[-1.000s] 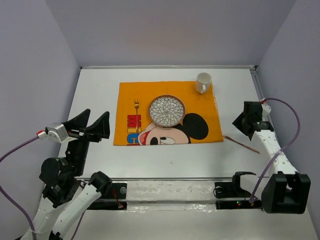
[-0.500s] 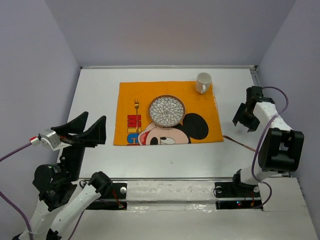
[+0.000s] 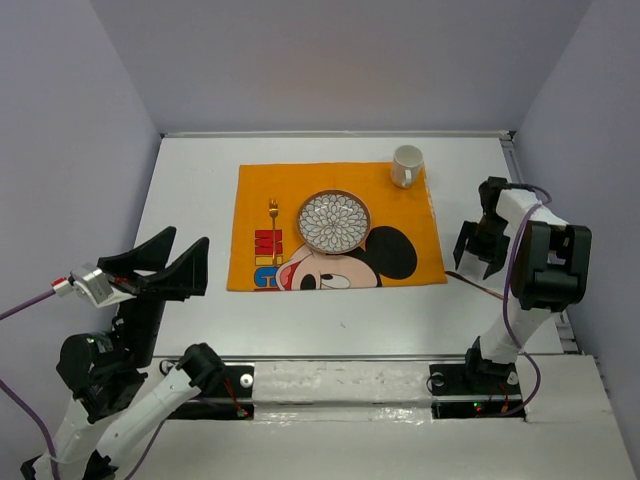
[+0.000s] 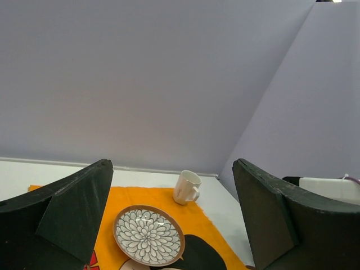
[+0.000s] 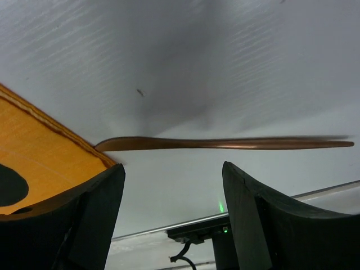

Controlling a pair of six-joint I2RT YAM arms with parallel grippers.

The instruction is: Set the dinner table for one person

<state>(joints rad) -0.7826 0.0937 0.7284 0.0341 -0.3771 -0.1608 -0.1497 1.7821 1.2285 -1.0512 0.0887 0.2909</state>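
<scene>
The table fills the floor of the walled bay, and its long axis seems to run left to right. The left gripper hangs over its near left part, jaws wide and empty. On the placemat lie a fork, a plate and a mug. Just off the mat's right edge a copper utensil lies slantwise on the table. The right gripper is above it, jaws apart, grasping nothing.

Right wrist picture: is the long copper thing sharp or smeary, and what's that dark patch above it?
Right wrist view: the copper utensil is sharp, with clear edges; the grey patch is a soft shadow on the dinner table. Top view: it shows only as a thin line.
</scene>
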